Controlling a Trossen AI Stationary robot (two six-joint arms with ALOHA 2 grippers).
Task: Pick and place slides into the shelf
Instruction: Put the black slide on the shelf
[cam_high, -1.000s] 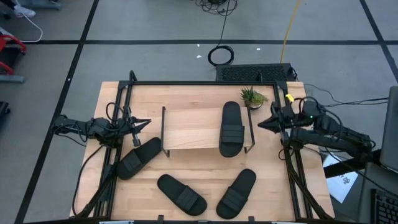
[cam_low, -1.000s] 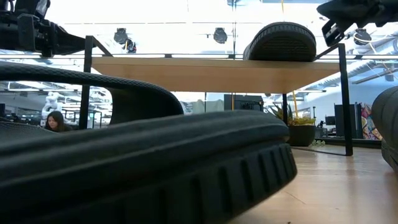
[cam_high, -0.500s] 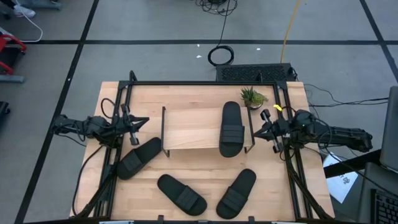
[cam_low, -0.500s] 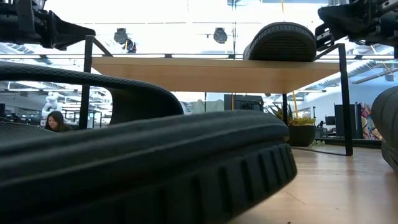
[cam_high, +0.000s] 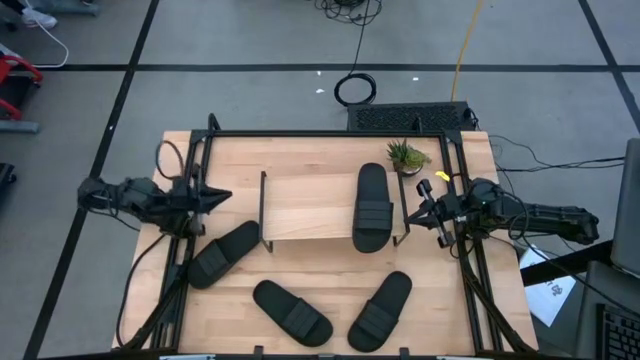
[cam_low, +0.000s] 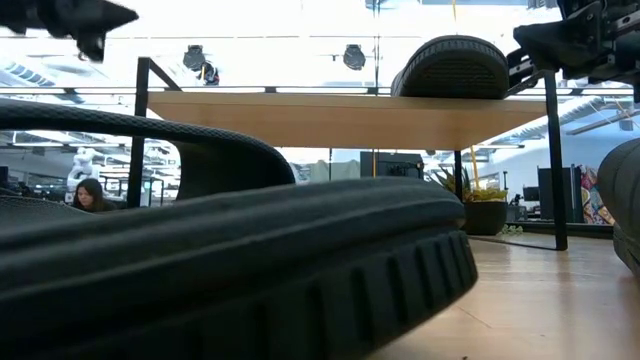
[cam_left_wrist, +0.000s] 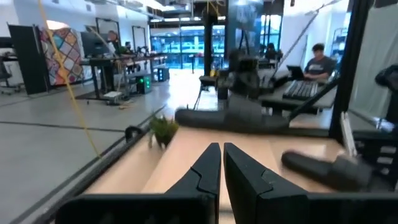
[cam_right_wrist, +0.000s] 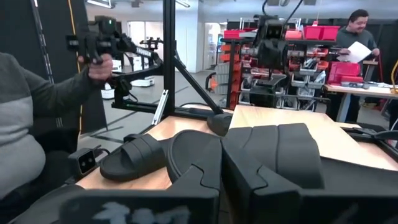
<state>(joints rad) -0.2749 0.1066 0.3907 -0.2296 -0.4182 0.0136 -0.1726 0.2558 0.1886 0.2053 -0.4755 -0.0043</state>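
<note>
One black slide lies sole-down on the right end of the shelf's light plank top; in the low view its toe sticks up above the plank. The other slides rest on the table: one by the shelf's left legs, two near the front edge. My left gripper hovers left of the shelf, shut and pointing at it. My right gripper is shut just off the shelf's right end, level with the slide on top.
A small potted plant stands behind the shelf's right end. The table's black frame rails run along both sides. A near slide fills most of the low view. A person's sleeve and hand show beyond the table.
My left gripper has drawn back toward the table's left edge and risen, turning level. My right gripper has shifted slightly toward the near edge and the shelf's right end, rolling about its wrist. The slides have not moved.
</note>
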